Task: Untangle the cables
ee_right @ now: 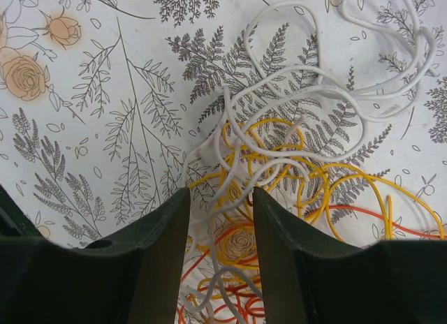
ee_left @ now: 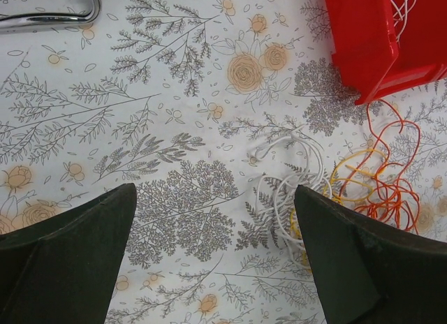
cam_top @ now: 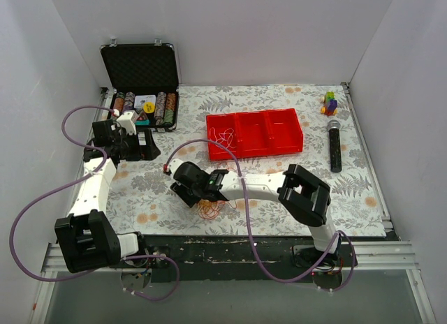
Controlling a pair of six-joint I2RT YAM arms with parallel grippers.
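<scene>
Floral tablecloth covers the table. Near its front edge the cables lie in 1 tangled heap of white, yellow and red loops. The right gripper hangs low over the heap, its 2 fingers narrowly apart with white strands running between them. The left gripper hovers beside the heap, spread wide.

The cables lie in one loose tangle on the flowered tabletop, thin white loops crossing over orange-yellow coils and curly red strands, just beside the red tray's corner.
</scene>
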